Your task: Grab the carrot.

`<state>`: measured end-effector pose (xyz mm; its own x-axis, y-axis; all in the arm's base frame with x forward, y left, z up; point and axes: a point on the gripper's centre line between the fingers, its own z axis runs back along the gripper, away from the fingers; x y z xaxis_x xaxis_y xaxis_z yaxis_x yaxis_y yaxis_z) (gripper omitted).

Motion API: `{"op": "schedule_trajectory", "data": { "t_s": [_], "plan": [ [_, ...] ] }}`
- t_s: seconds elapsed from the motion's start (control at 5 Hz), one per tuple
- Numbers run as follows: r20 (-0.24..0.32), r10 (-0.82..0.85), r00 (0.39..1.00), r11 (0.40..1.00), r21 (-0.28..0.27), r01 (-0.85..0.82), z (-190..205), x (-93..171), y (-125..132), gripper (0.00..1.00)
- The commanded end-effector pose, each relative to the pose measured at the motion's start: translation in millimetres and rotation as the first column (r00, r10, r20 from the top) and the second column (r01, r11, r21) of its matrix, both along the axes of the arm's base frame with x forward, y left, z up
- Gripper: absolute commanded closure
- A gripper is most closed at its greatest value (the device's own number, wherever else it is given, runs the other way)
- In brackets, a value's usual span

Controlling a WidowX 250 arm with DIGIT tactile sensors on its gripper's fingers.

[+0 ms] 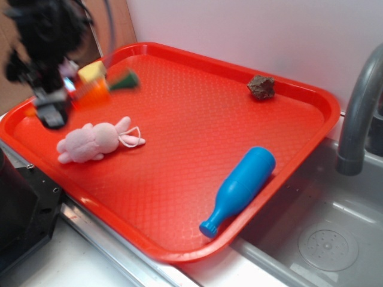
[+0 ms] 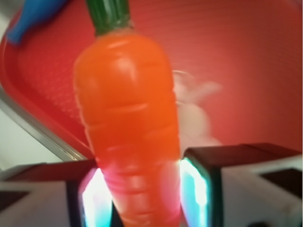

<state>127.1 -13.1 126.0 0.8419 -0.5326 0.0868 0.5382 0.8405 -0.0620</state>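
Carrot clamped at its tapered end by the claw, upper left of exterior frame over the red tray. Glossy, rigid, light plastic; taper likely slippery, so thicker mid-body grip would hold better.

Landmark: tray. Rock at its far right corner, bottle along its right rim, plush rabbit near its left rim. Carrot between tool fingers, above far-left corner, block just behind. Sink right of tray.
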Motion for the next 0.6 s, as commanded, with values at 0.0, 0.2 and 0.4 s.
{"op": "schedule_trajectory", "data": {
  "t_s": [0.0,0.2,0.4],
  "plan": [
    [-0.013,0.254,0.967,0.964,0.085,-0.252,71.3,3.2,41.6,1.0],
    [-0.007,0.356,0.934,0.925,0.142,-0.351,77.4,17.1,62.3,1.0],
    [-0.016,0.398,0.917,0.909,0.143,-0.391,70.1,19.2,75.1,1.0]
  ]
}}
